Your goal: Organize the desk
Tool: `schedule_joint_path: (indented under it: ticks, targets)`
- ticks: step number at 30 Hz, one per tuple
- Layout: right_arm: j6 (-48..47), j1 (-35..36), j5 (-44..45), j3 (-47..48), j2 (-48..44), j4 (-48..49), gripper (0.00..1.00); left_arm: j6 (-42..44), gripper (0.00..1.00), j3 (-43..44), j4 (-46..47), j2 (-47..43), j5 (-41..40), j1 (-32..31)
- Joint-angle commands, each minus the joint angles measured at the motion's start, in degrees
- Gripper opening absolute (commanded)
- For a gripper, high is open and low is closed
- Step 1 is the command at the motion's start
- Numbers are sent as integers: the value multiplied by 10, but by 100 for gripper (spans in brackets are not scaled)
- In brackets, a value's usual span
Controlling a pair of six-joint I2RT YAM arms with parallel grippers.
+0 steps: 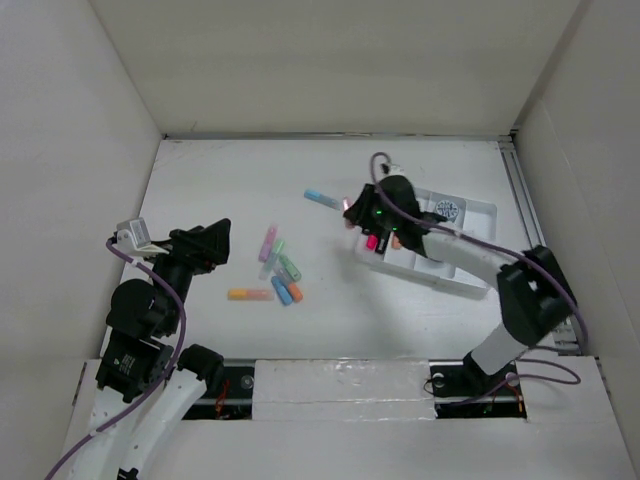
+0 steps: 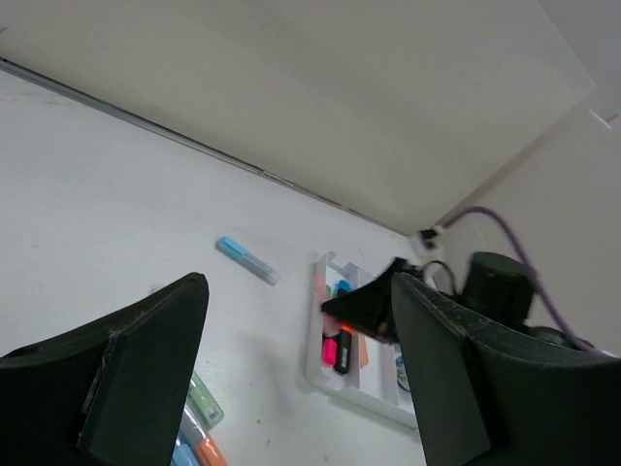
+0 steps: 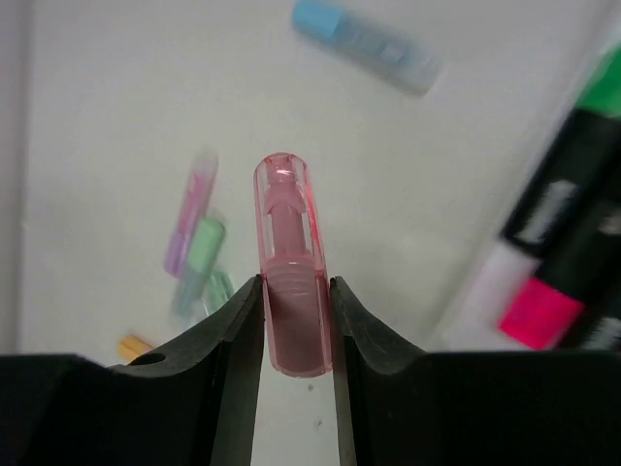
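The white desk (image 1: 220, 180) holds loose highlighters. A light blue one (image 1: 320, 197) lies alone, and several pastel ones (image 1: 281, 266) lie clustered at the centre beside an orange-yellow one (image 1: 250, 294). My right gripper (image 1: 352, 215) is shut on a translucent pink highlighter (image 3: 291, 282) and holds it above the desk at the left end of the white compartmented tray (image 1: 470, 215). In the right wrist view, the gripper (image 3: 296, 320) has the pen upright between its fingers. My left gripper (image 1: 215, 240) is open and empty, left of the cluster. Its wrist view (image 2: 299, 320) shows nothing between the jaws.
The tray holds pink and black markers (image 3: 563, 262) and a round patterned item (image 1: 447, 210). White panels wall the desk on the left, back and right. The left wrist view shows the blue highlighter (image 2: 246, 260) and the tray (image 2: 312, 340).
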Motion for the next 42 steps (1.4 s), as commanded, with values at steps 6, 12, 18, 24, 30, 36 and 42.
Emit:
schedule_joint_path:
  ticks: [6, 12, 18, 24, 30, 36, 42]
  targets:
    - [116, -201, -35, -200, -149, 158, 15, 9, 72, -9, 33, -3, 19, -2]
    - [130, -244, -15, -206, -148, 148, 41, 9, 72, -10, 33, 0, 18, -2]
    - [122, -210, 24, -212, -193, 139, 65, 9, 72, -10, 34, 0, 21, -2]
    - [77, -49, -18, -172, -152, 151, 14, 10, 72, -10, 35, 2, 20, -2]
    - [27, 126, 97, -53, -23, 64, 8, 10, 72, -10, 34, 1, 19, -2]
    - [12, 231, 155, 4, 42, -2, 49, 10, 72, -10, 35, 2, 19, -2]
    - [12, 263, 229, 64, 117, -48, 49, 9, 72, -10, 35, 3, 21, -2]
